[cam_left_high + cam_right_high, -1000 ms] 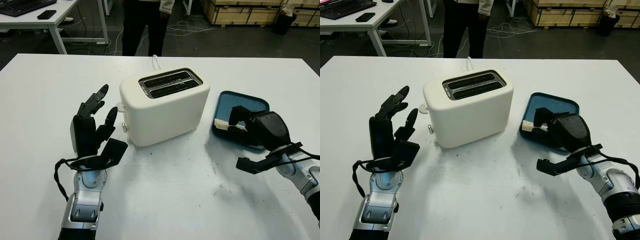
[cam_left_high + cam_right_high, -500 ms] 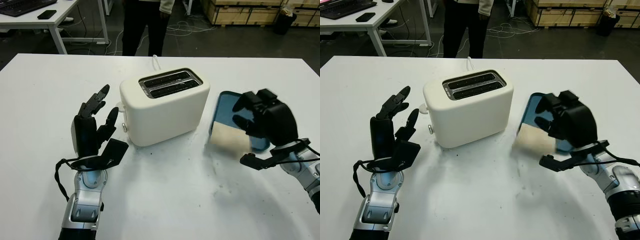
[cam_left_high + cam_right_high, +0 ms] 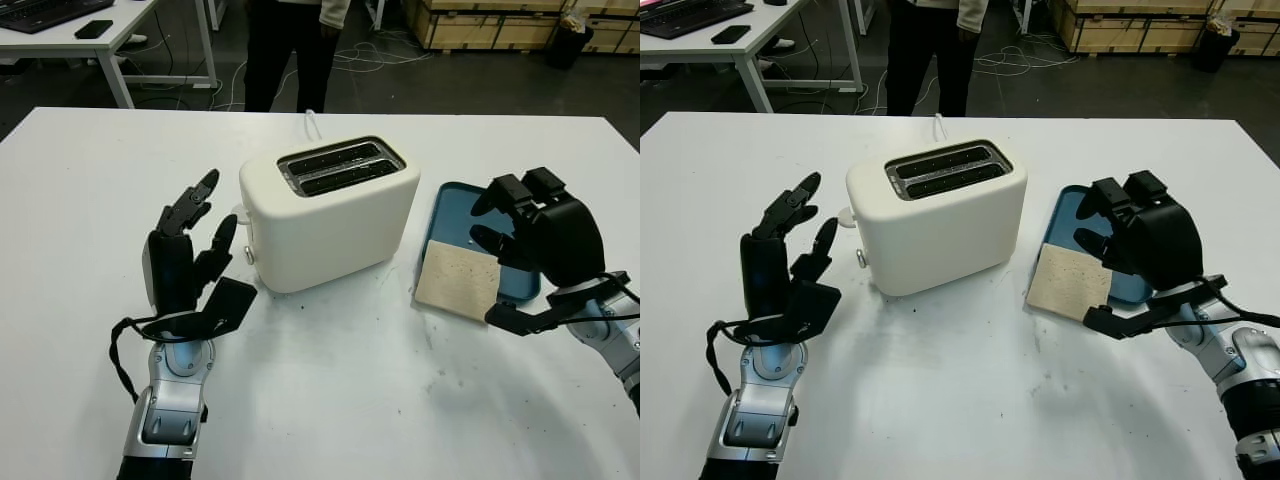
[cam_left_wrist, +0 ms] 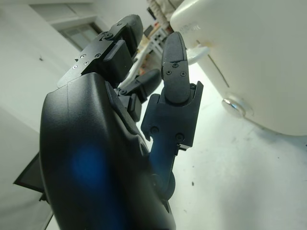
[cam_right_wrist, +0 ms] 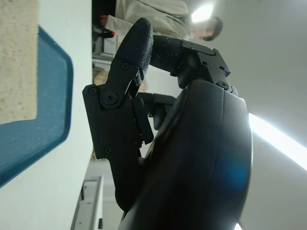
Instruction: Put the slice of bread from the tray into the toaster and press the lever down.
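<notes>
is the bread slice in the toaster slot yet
No, the bread slice lies over the near edge of the blue tray, and both slots of the toaster show empty.

No writing, label, brand, number or sign can be read anywhere in these views. The white toaster [image 3: 330,212] shows plain sides with no lettering that can be made out, and the blue tray [image 3: 516,285] is unmarked. The black shells of the left hand [image 3: 185,262] and right hand [image 3: 540,232] carry only screws, no print.
</notes>
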